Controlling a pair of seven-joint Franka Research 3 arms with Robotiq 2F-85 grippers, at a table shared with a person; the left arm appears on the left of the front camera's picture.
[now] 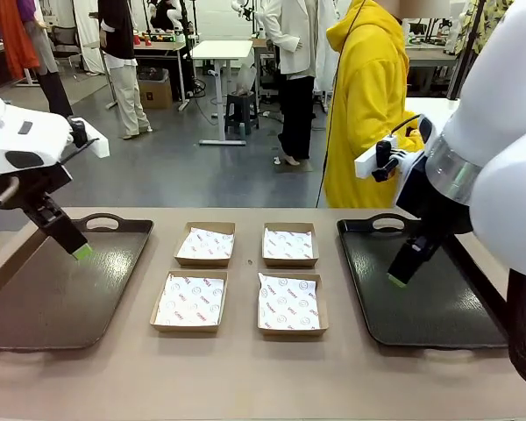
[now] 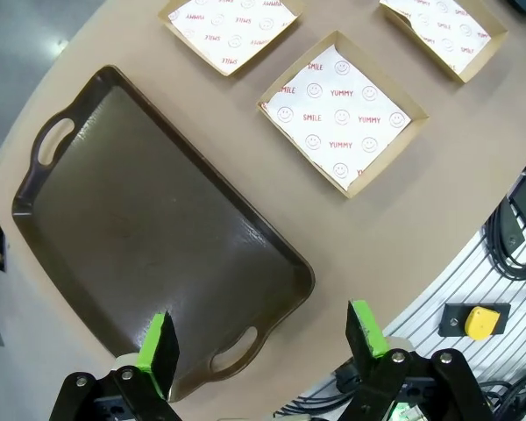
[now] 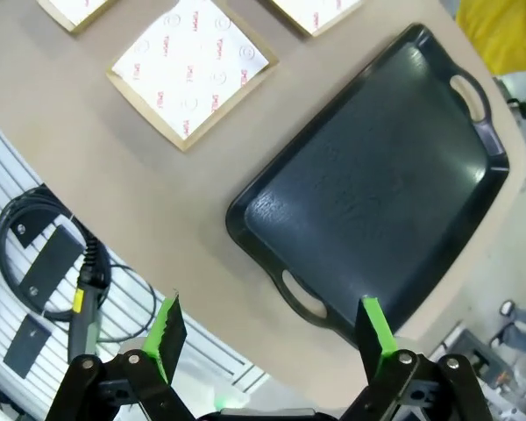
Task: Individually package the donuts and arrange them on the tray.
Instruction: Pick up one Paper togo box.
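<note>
We judge this to be the very start. The four paper-lined cardboard boxes (image 1: 189, 329) sit in a two-by-two block between the left tray (image 1: 61, 298) and the right tray (image 1: 438, 298), each holding just its printed liner, and we cannot tell where the donuts are. Our left gripper (image 2: 261, 333) hangs above the left tray with its jaws spread wide, pinching nothing. Our right gripper (image 3: 270, 324) hangs spread the same way above the right tray. A person in a yellow hoodie (image 1: 368, 114) stands at the far side. The next move likely needs a donut brought within reach, then a gentle grasp and a placement into one box
</note>
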